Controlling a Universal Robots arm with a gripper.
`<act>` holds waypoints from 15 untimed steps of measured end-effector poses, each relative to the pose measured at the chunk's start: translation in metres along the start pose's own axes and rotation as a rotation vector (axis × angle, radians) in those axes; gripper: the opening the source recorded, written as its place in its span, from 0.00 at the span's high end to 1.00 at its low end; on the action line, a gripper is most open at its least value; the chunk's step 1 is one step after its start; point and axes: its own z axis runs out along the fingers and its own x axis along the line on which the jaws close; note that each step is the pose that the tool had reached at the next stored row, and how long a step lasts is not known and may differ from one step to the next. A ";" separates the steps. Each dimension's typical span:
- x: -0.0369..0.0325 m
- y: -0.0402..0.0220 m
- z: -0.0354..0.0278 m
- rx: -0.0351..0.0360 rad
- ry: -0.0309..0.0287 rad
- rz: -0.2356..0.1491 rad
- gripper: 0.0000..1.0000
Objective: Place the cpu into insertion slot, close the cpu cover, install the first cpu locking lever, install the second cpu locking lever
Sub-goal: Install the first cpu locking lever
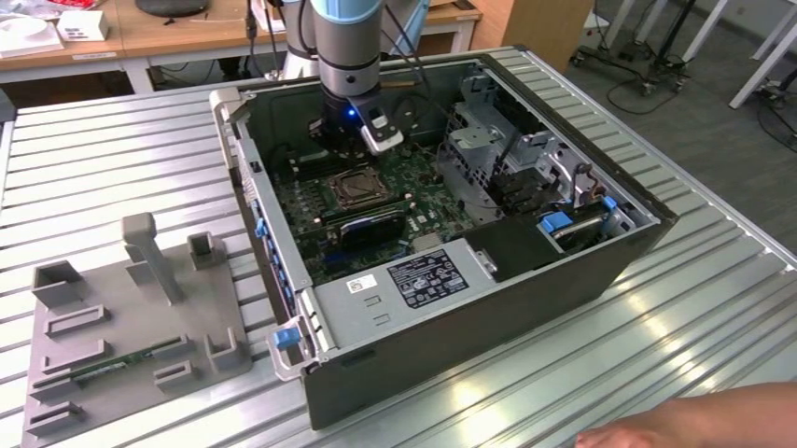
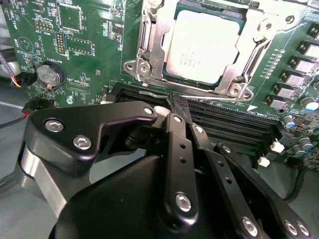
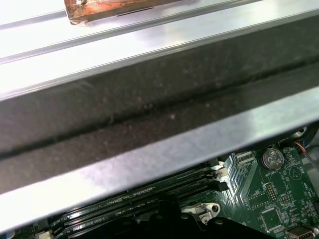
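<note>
in the exterior view, a grey fixture (image 1: 125, 317) with upright posts lies on the slatted metal table (image 1: 112, 159) toward the exterior view's left. just beside it stands an open computer case (image 1: 498, 317). the arm (image 1: 346, 47) reaches down into the case from above. its end hangs over the green board, close to the insertion slot (image 1: 353, 189). at the exterior view's lower right corner a person's hand (image 1: 697, 425) rests at the table's edge, well apart from the case.

in the second wrist view a round coin battery (image 2: 51, 74) sits on the circuit board (image 2: 99, 30). the gripper (image 2: 178, 105) shows its two black fingers (image 2: 175, 134) drawn together to a single tip, with nothing seen pinched between them. that tip hangs over the long black memory slots (image 2: 234, 124), just beside the socket's near edge; whether it touches anything there i cannot tell. the cpu (image 2: 204, 47) lies seated in the socket, its silvery-grey top facing up. the cpu cover (image 2: 151, 42) lies flat around it, with the chip's top showing through the square cut-out.
</note>
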 end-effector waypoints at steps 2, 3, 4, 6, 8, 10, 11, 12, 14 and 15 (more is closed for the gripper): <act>-0.0007 0.0002 0.0002 0.0003 -0.0001 0.000 0.90; -0.0012 0.0004 0.0004 0.0005 -0.0002 0.000 0.90; -0.0016 0.0005 0.0005 0.0008 -0.0003 0.000 0.90; -0.0022 0.0006 0.0008 0.0017 -0.0004 0.000 0.90; -0.0024 0.0006 0.0012 0.0023 -0.0007 0.000 0.90; -0.0026 0.0006 0.0014 0.0031 -0.0010 0.000 0.90; -0.0027 0.0006 0.0015 0.0033 -0.0010 0.000 0.90; -0.0027 0.0006 0.0017 0.0034 -0.0011 0.000 0.90; -0.0027 0.0006 0.0018 0.0036 -0.0011 0.000 0.90; -0.0027 0.0006 0.0018 0.0036 -0.0012 -0.001 0.90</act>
